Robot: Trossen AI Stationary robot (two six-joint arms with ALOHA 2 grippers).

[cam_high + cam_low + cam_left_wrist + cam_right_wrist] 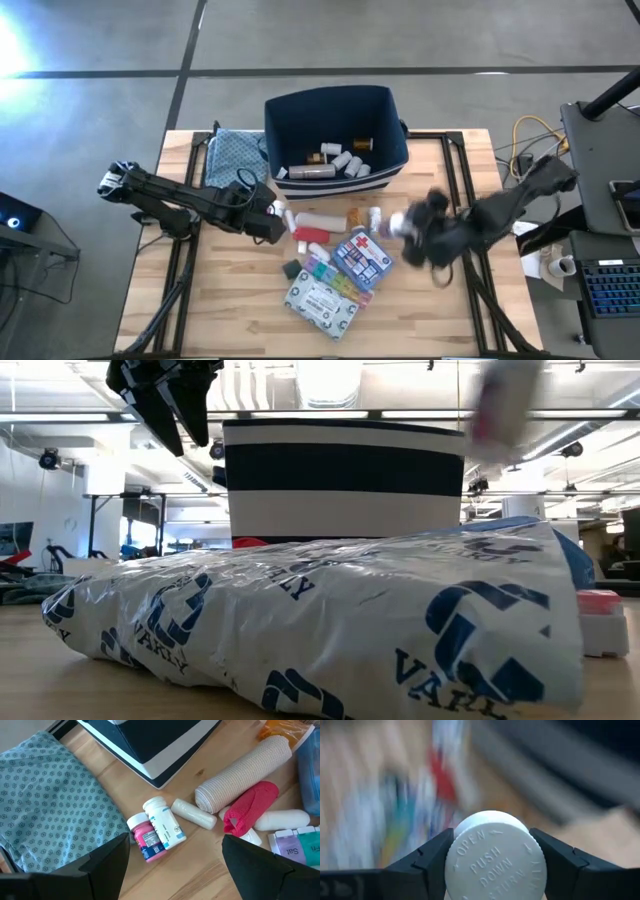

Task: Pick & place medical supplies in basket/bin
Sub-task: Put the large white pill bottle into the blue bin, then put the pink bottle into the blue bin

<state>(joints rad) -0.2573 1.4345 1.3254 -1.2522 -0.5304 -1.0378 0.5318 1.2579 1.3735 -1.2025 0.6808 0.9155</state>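
Observation:
The navy bin (335, 135) with a white stripe stands at the table's far middle, with several bottles inside. Supplies lie in front of it: the blue red-cross pouch (362, 258), the grey-white packet (322, 300), the pill organiser (335, 278), a bandage roll (242, 772), a red wrap (250, 805) and two small bottles (155, 832). My left gripper (175, 845) hangs open above those two bottles, touching nothing, left of the pile (275, 222). My right gripper (408, 228) is shut on a white-capped pill bottle (495, 857), right of the pile. My right gripper pinches the pill bottle by its white cap (470, 865), one finger (420, 865) on each side of the cap. The cap's top faces back toward the wrist. The arm comes in from the table's right side. The bottle (500, 400) is lifted clear, high above the table.
The blue patterned cloth (235, 155) lies left of the bin, beside my left arm. The grey-white packet (320, 620) fills the foreground of the low view. Bare wood shows at the table's near left and near right.

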